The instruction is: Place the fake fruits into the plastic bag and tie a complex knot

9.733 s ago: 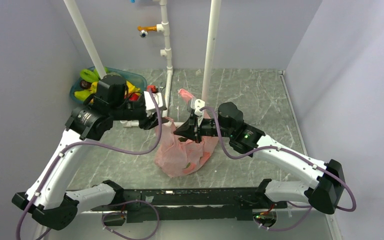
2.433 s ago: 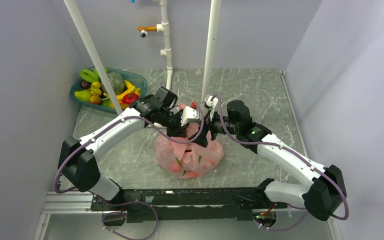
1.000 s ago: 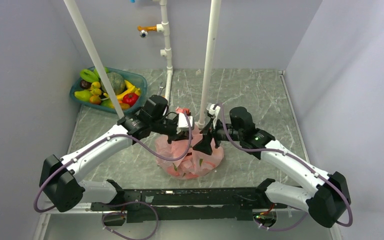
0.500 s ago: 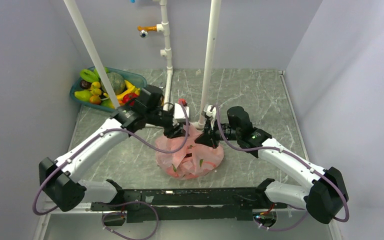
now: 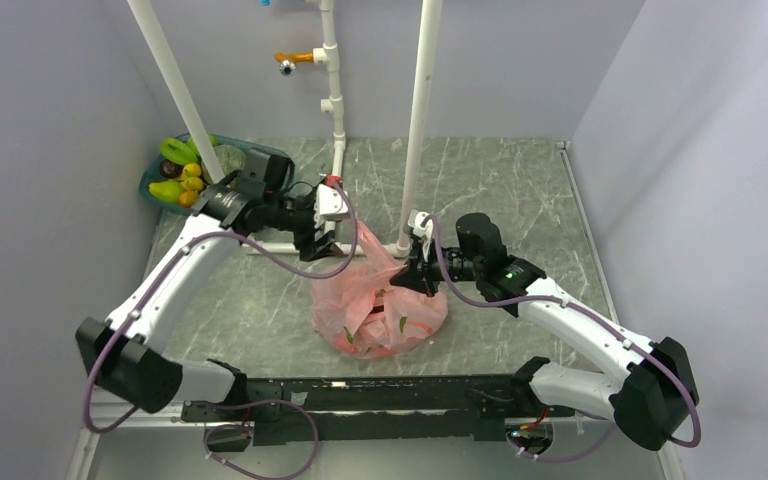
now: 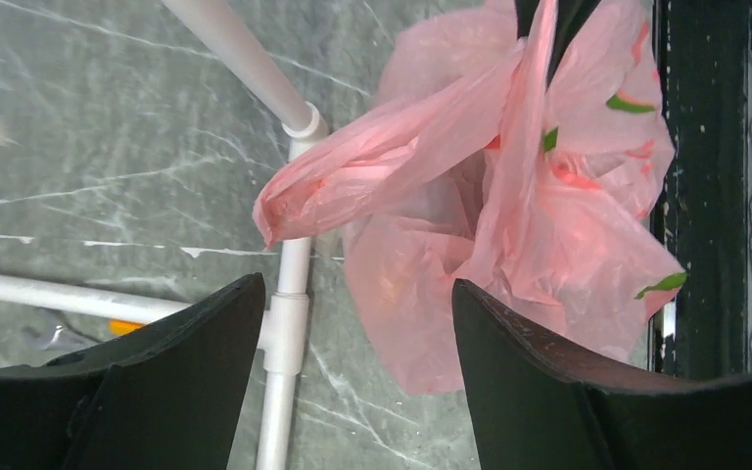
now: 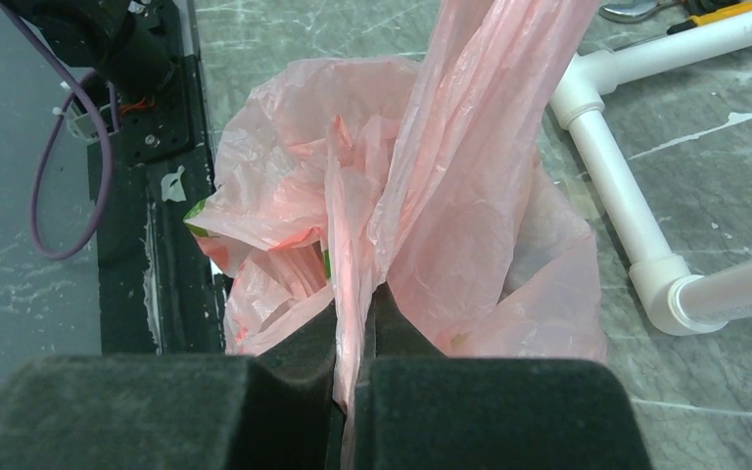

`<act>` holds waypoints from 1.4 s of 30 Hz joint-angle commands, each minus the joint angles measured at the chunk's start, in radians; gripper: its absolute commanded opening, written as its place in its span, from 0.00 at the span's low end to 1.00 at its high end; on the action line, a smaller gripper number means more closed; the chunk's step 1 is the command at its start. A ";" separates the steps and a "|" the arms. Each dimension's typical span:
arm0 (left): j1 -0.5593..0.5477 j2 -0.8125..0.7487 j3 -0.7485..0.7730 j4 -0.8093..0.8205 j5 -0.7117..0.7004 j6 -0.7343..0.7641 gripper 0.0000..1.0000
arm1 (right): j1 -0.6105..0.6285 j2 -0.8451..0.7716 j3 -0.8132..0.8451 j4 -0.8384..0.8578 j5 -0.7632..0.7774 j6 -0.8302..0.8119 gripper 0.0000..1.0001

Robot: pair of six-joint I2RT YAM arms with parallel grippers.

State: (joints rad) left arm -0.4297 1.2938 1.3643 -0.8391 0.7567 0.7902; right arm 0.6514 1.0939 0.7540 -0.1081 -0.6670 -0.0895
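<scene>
Grey marbled bench [image 5: 520, 200] carries the plastic bag [image 5: 385, 315] at frame centre. The right fingers [image 7: 206, 411] are pressed together, pinching a gathered fold of its film. The left fingers [image 6: 157, 372] stand spread, apart from the bag's loose tail. A teal basin [image 5: 260, 150] at upper left holds fake fruits [image 5: 182, 170].

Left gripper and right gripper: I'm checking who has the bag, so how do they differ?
The left gripper is open with nothing between its jaws; the right gripper is shut on the plastic bag. The left gripper stands clear of the bag; the right gripper is at its gathered top. Both point at the bag.
</scene>
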 commanded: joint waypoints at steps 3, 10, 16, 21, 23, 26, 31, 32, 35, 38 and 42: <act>0.003 0.096 0.087 -0.035 0.067 0.134 0.77 | 0.011 -0.027 0.016 0.013 -0.036 -0.058 0.00; 0.003 0.151 0.130 -0.036 0.133 0.160 0.72 | 0.028 -0.032 0.019 0.005 -0.026 -0.092 0.00; 0.002 0.184 0.180 -0.143 0.177 0.214 0.48 | 0.029 -0.036 0.013 0.018 -0.010 -0.091 0.00; 0.001 0.193 0.197 -0.190 0.177 0.227 0.55 | 0.029 -0.040 0.009 0.021 -0.010 -0.098 0.00; 0.002 0.194 0.186 -0.153 0.149 0.194 0.71 | 0.028 -0.043 0.009 0.020 -0.017 -0.100 0.00; 0.000 0.207 0.184 -0.132 0.127 0.186 0.74 | 0.028 -0.040 0.012 0.013 -0.026 -0.099 0.00; -0.001 0.217 0.213 -0.182 0.180 0.222 0.43 | 0.028 -0.031 0.010 0.014 -0.029 -0.090 0.00; -0.001 0.212 0.213 -0.190 0.190 0.232 0.34 | 0.028 -0.031 0.011 0.013 -0.023 -0.094 0.00; 0.000 0.188 0.222 -0.216 0.204 0.234 0.11 | 0.027 -0.027 0.008 0.018 0.003 -0.087 0.00; 0.000 0.149 0.236 -0.250 0.226 0.214 0.00 | 0.029 -0.022 0.001 0.035 0.062 -0.056 0.00; -0.017 0.044 0.182 -0.196 0.285 0.067 0.00 | 0.026 0.000 0.011 0.063 0.154 0.020 0.00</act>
State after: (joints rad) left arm -0.4290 1.4727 1.5536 -1.0508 0.9295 0.9726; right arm 0.6758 1.0790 0.7540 -0.1146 -0.6113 -0.1421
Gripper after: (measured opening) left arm 0.012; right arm 0.018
